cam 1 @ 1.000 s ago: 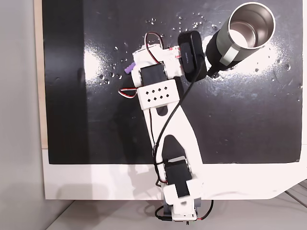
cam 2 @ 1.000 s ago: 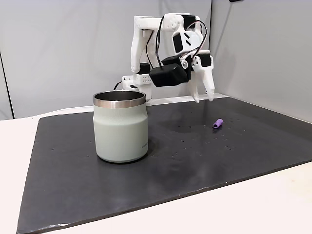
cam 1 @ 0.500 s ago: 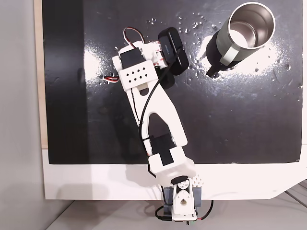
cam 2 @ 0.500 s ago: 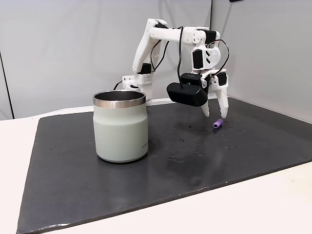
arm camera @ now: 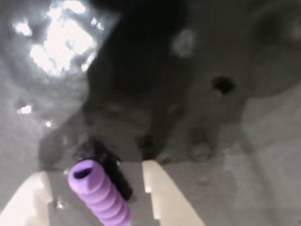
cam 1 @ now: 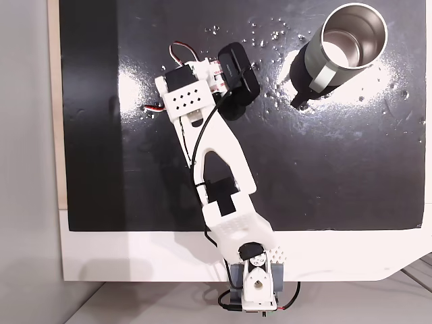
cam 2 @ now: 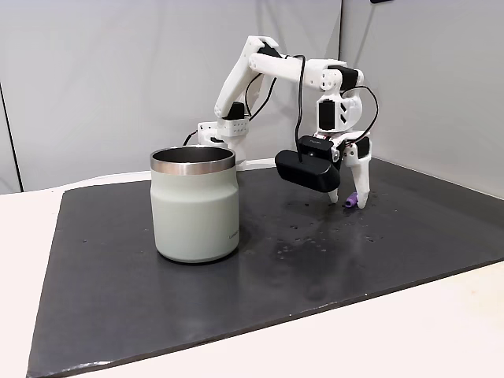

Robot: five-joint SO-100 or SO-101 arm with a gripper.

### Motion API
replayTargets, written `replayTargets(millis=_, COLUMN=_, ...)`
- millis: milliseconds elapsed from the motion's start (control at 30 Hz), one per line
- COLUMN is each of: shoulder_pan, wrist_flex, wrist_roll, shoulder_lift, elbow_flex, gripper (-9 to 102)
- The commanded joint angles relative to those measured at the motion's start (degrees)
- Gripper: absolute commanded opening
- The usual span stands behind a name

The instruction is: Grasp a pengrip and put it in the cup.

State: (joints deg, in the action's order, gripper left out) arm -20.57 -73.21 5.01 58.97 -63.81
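Two white fingers of your gripper (arm camera: 96, 186) stand apart in the wrist view, one at the lower left edge and one just right of centre, and the pengrip (arm camera: 100, 194) lies between them, a ribbed light-purple tube with its open end turned up toward the camera; whether either finger touches it you cannot tell from this blurred view. Take the cup (cam 2: 194, 204) as your landmark in the side-on fixed view: it stands upright on the black mat (cam 2: 118, 268) at the left, pale-walled with a shiny steel rim. Well to the right of the cup, the gripper (cam 2: 349, 198) reaches down with its tips at or just above the mat, and the pengrip (cam 2: 351, 199) shows as a small purple spot between those tips. The black wrist camera (cam 2: 308, 169) hangs on the cup's side of the gripper. In the top-down fixed view the cup (cam 1: 343, 48) sits at the upper right of the mat (cam 1: 351, 169), and the arm (cam 1: 209, 155) stretches from the white board's lower edge up to a spot well left of the cup, covering the pengrip there.
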Motion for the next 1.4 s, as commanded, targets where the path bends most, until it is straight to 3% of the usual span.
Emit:
replayTargets(millis=0, shoulder_pan=-0.88, wrist_flex=-0.44, wrist_roll=0.88, shoulder_lift=-0.09, elbow_flex=4.13, gripper=20)
replayTargets(millis=167, shoulder_pan=-1.93, wrist_flex=-0.44, wrist_roll=1.41, shoulder_lift=-1.85, elbow_flex=5.27, gripper=18)
replayTargets(millis=333, shoulder_pan=-2.46, wrist_flex=-1.14, wrist_roll=2.20, shoulder_lift=-3.08, elbow_flex=5.10, gripper=0)
replayTargets(millis=700, shoulder_pan=1.76, wrist_flex=-3.16, wrist_roll=-0.35, shoulder_lift=7.73, elbow_flex=5.36, gripper=0)
replayTargets(millis=1033, shoulder_pan=13.54, wrist_flex=-13.45, wrist_roll=0.09, shoulder_lift=22.94, elbow_flex=15.91, gripper=0)
replayTargets(millis=1367, shoulder_pan=32.34, wrist_flex=-17.58, wrist_roll=9.23, shoulder_lift=24.96, elbow_flex=27.42, gripper=0)
